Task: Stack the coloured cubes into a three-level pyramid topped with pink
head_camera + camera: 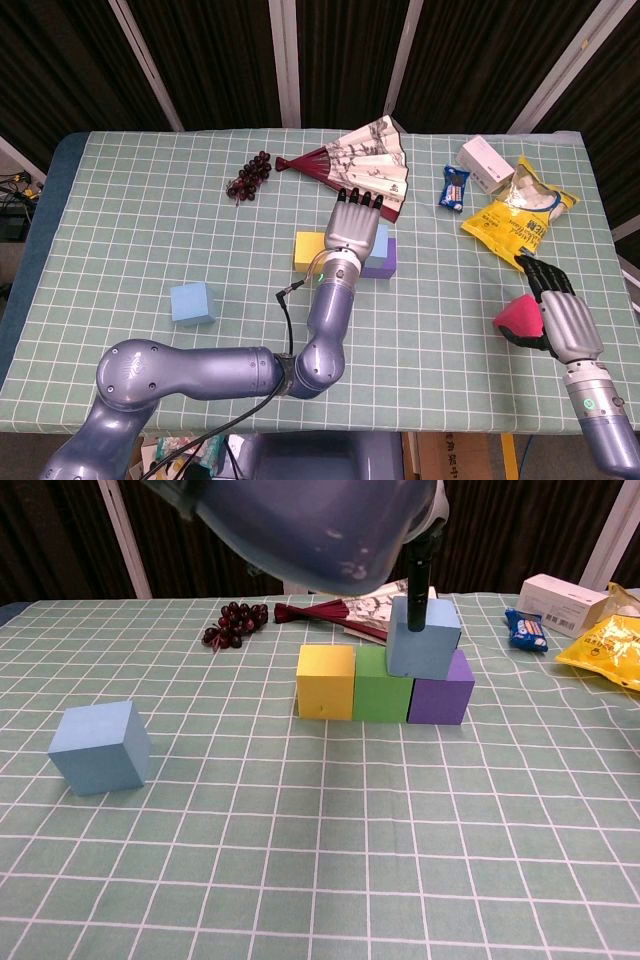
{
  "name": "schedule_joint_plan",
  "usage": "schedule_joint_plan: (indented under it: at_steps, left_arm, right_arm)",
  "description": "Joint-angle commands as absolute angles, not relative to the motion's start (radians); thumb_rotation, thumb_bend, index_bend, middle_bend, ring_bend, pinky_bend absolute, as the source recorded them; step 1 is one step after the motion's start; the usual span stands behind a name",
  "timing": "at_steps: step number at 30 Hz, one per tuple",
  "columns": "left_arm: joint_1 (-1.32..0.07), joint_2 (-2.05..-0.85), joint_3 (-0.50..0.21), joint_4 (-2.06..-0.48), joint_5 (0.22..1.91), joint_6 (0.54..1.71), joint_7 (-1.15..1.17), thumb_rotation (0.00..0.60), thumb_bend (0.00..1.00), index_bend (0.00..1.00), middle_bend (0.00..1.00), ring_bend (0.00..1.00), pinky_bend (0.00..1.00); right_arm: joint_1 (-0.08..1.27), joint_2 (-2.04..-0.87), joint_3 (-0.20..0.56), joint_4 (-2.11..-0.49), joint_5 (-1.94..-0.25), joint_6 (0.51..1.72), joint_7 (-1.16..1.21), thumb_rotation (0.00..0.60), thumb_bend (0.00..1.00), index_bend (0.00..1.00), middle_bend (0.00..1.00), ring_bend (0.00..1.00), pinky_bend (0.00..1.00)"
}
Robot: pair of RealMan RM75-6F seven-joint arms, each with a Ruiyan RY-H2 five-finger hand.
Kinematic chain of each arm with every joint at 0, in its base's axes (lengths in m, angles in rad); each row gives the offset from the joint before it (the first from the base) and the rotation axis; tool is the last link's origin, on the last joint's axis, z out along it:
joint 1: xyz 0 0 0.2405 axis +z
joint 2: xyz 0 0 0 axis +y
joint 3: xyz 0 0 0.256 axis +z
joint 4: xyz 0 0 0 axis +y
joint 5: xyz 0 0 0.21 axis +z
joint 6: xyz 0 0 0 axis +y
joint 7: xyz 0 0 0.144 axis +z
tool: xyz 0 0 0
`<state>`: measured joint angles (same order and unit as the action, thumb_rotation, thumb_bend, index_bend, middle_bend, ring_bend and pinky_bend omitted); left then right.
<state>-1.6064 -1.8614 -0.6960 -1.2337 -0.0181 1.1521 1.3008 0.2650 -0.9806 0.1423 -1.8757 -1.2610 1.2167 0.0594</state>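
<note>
Dark slatted panels closed off the back of the scene, and in front of them stood our table (pixel 120 210) with its green checked cloth. On it we had a base row of three cubes touching side by side: the yellow cube (pixel 325 680), the green cube (pixel 381 692) and the purple cube (pixel 441 692). A light blue cube (pixel 423 637) sat on the second level, straddling the green and purple ones, with one dark fingertip just at its top edge in the chest view. Our left hand (pixel 353 226) hovered over that spot with its fingers stretched out straight and apart, gripping nothing that we could see. A second blue cube (pixel 100 746) lay alone well to the left of the stack. Our right hand (pixel 556 315), near the right edge of the table, had its fingers open above the pink cube (pixel 516 317).

We judged the second level half built. The next move called for our left hand to clear the stack without nudging the placed cube, reach across to the lone blue cube, and set it on the yellow and green ones, flush against its twin. Only then would the pink cube have a seat on top.

Behind the stack lay a folding fan (pixel 362 163) and a bunch of grapes (pixel 249 176); a yellow snack bag (pixel 518 212) lay to the right.
</note>
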Motion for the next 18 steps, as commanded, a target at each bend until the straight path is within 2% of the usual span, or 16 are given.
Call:
schedule_joint_plan:
  at_steps: [1,6,18]
  left_arm:
    - [-1.531,-1.784,-0.662,-1.375,0.032,1.218,1.252,0.600,0.12,0.00,0.06,0.00,0.00]
    - [-1.428,-1.692,-0.601,-1.551,0.102,1.274,1.189,0.600,0.12,0.00,0.06,0.00,0.00]
    - [-1.219,-1.510,-0.445,-1.822,0.248,1.343,1.051,0.600,0.13,0.00,0.06,0.00,0.00]
  right_arm:
    - [0.264,-0.980,0.145,-1.878,-1.263,1.222,0.061,0.600,0.24,0.00,0.08,0.00,0.00]
    - [0.258,-0.978,0.151,-1.887,-1.273,1.249,0.049,0.600,0.24,0.00,0.08,0.00,0.00]
    - [0.254,-0.982,0.167,-1.881,-1.248,1.269,0.042,0.600,0.24,0.00,0.08,0.00,0.00]
